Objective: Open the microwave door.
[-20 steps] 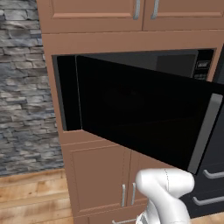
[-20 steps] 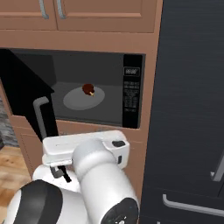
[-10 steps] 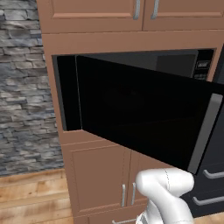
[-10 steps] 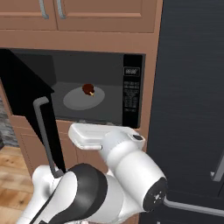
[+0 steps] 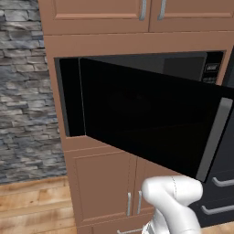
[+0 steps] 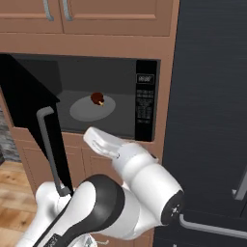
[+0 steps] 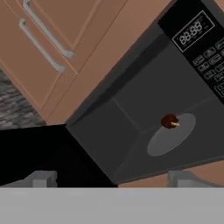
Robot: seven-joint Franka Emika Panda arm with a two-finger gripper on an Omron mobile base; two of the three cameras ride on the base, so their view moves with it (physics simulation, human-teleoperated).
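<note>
The microwave door (image 5: pixel 151 123) stands swung far open to the left, its grey bar handle (image 5: pixel 214 137) at the free edge. From the right, the door (image 6: pixel 29 106) is edge-on with the handle (image 6: pixel 48 144) facing me. The microwave (image 6: pixel 111 72) shows its dark cavity, a round turntable plate (image 6: pixel 91 108) with a small brown item (image 6: pixel 97 98) on it, and the button panel (image 6: pixel 144 103). My gripper (image 7: pixel 113 179) is open with nothing between its fingertips (image 7: pixel 41 179). It looks into the cavity at the plate (image 7: pixel 170 133), with the door (image 7: pixel 43 153) to its lower left. My white hand (image 6: pixel 103 142) hovers just below the cavity's front.
Brown upper cabinets (image 5: pixel 137 13) sit above the microwave and lower cabinet doors (image 5: pixel 105 187) below it. A grey stone wall (image 5: pixel 23 91) stands left. A tall black appliance (image 6: pixel 212 96) with grey handles (image 6: pixel 212 229) fills the right. Wooden floor (image 5: pixel 32 205) lies at lower left.
My arm has swung and the hand has risen and turned toward the open cavity in the right base view. The door stays at the same open angle.
</note>
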